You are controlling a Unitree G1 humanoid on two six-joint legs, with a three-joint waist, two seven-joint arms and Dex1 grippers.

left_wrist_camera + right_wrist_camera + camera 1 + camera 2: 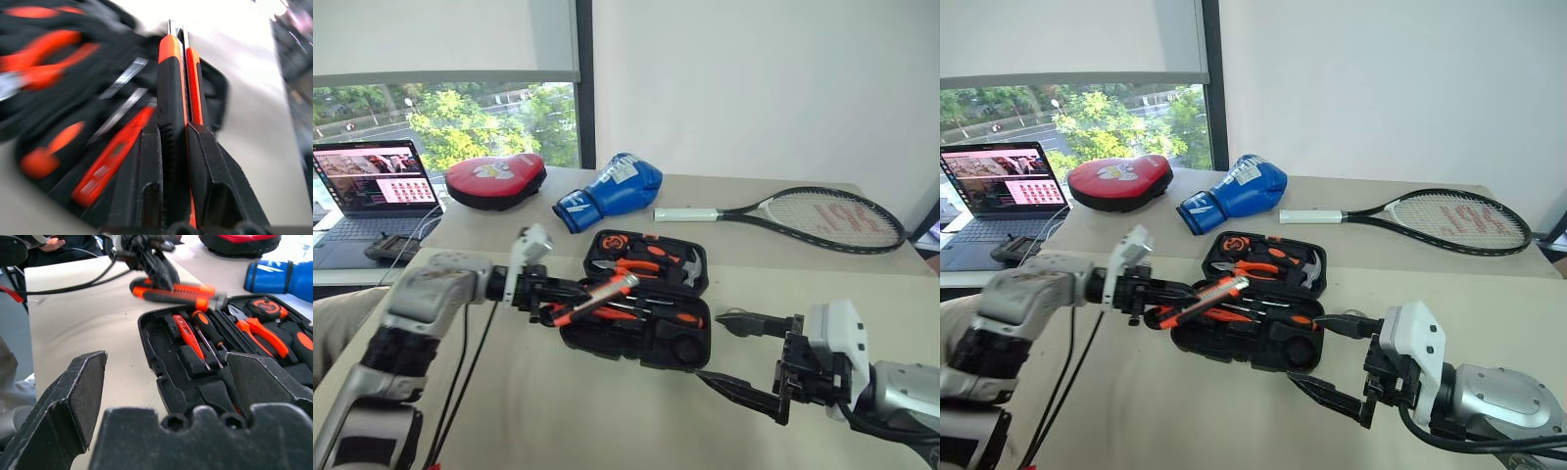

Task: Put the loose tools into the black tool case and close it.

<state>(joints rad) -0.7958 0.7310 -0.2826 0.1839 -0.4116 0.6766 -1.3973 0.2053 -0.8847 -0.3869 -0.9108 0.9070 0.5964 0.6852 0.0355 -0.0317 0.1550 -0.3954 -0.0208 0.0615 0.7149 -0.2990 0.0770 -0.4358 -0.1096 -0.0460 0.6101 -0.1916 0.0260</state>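
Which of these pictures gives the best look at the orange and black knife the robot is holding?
The left wrist view: the utility knife runs lengthwise, clamped between the left gripper fingers. Both eye views show it small, above the open tool case. The right wrist view shows it side-on, blurred.

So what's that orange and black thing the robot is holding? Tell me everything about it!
It's a utility knife: long and slim, with a black body, orange strips along it and a silvery metal tip. It looks like plastic. The left gripper is shut on one end, holding it in the air, tilted, its tip over the open tool case. Only the gripper's fingers touch it.
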